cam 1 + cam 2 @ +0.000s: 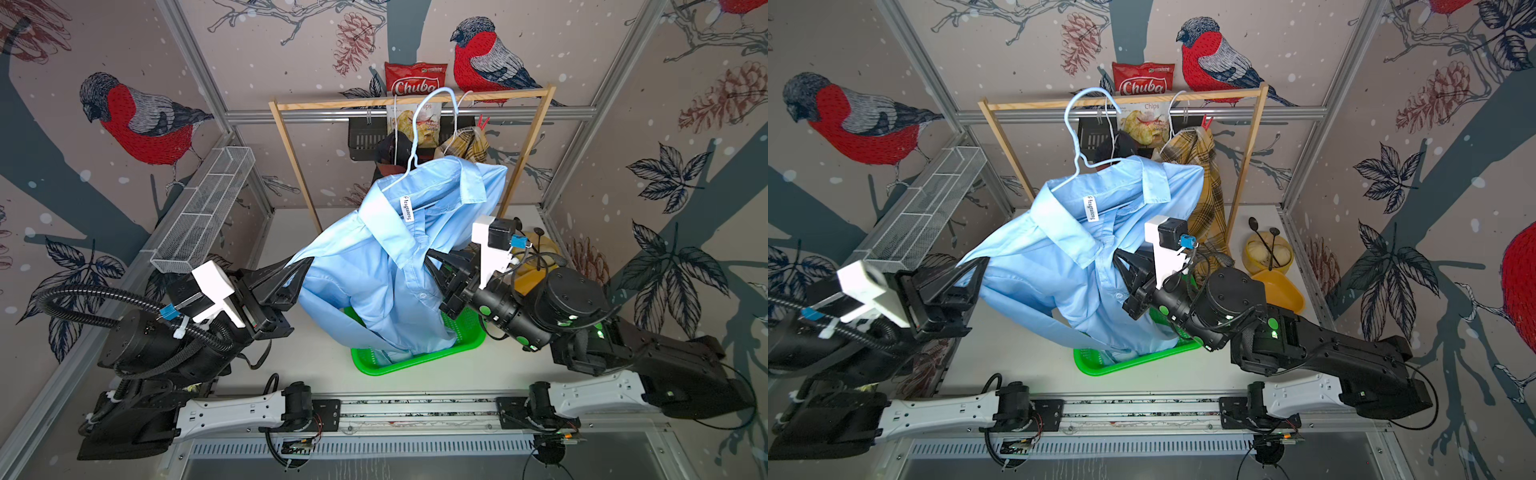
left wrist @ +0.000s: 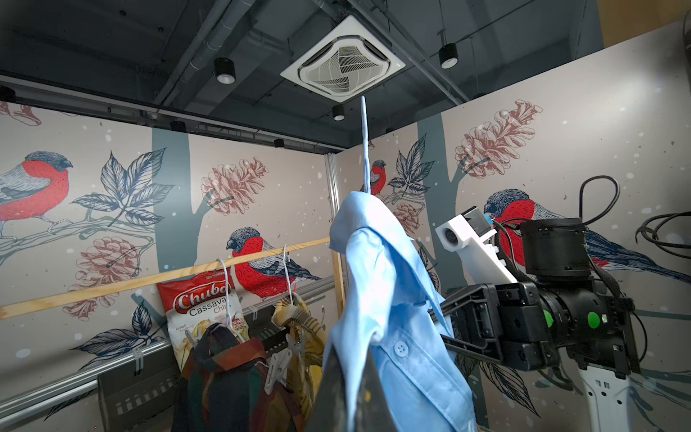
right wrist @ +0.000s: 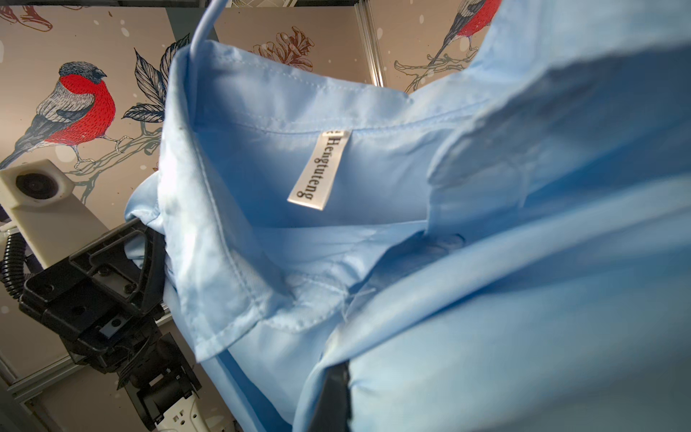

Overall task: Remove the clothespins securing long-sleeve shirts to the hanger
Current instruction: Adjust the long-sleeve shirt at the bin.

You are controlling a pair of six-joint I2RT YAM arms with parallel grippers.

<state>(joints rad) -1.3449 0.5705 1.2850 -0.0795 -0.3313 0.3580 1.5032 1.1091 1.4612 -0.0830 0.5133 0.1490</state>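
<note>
The light blue long-sleeve shirt [image 1: 386, 266] hangs on a pale blue hanger [image 1: 419, 124] whose hook is off the wooden rail [image 1: 332, 104]. My left gripper [image 1: 305, 266] is shut on the shirt's left side, seen close in the left wrist view [image 2: 351, 396]. The right gripper [image 1: 430, 255] is shut on fabric below the collar [image 3: 336, 396]. On the rail hang a dark check shirt [image 2: 224, 374] and a yellow plaid shirt [image 1: 1204, 199]. A whitish clothespin [image 2: 278, 368] is clipped between them. A red clothespin [image 1: 483, 121] sits at the plaid shirt's hanger.
A green basket [image 1: 415, 361] lies under the blue shirt's hem. A yellow bowl with spoons [image 1: 1266, 253] and a yellow dish [image 1: 1279, 291] stand at the right. A wire tray [image 1: 203, 208] is on the left wall. A chips bag [image 1: 415, 83] hangs behind the rail.
</note>
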